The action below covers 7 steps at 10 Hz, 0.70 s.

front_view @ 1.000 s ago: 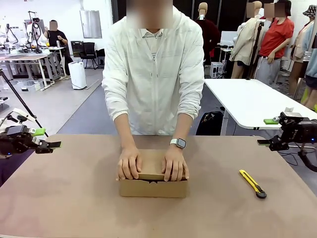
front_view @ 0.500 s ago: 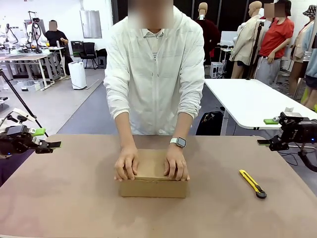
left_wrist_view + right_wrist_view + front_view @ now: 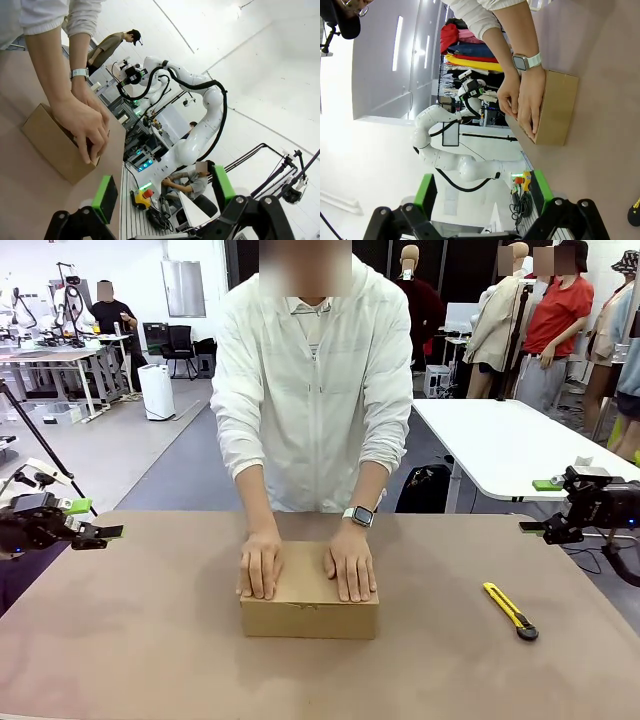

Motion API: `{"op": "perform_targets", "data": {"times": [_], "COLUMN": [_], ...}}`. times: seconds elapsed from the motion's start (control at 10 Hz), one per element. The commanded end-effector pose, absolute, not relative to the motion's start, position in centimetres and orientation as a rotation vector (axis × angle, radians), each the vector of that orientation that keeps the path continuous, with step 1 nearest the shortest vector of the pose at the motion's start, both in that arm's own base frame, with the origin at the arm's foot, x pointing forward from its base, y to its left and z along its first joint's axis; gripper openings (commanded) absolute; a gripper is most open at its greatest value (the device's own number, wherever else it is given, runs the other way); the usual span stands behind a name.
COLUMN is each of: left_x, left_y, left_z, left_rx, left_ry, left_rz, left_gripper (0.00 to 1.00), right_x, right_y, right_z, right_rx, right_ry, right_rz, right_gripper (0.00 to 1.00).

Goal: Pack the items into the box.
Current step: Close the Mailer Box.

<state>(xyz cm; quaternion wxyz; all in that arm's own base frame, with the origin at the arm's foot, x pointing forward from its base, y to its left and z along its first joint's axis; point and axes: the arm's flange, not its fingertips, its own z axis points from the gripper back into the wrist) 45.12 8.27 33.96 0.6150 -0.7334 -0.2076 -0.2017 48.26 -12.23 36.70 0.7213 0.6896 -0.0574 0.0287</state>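
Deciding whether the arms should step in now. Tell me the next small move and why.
Probably none yet: hold both arms back. The person's hands press flat on the closed lid of the box, so reaching in would crowd them. The left pincer and right pincer hang open at the table's edges, well clear. The utility knife lies apart, to the box's right.
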Motion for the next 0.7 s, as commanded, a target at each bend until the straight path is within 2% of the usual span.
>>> {"op": "perform_targets", "data": {"times": [0.0, 0.6], "left_x": [44.81, 44.81], "left_y": [8.23, 8.23], "left_z": [34.13, 34.13], "left_rx": [-1.699, -1.699], "left_ry": [-0.486, -0.486], "left_rz": [-0.477, -0.477], "left_gripper": [1.0, 1.0], "right_x": [47.72, 47.72], "right_y": [-12.18, -12.18], "right_z": [37.12, 37.12], "right_rx": [1.527, 1.527], "right_ry": [-0.125, -0.125], "right_rz": [0.068, 0.068], "right_gripper": [1.0, 1.0]}}
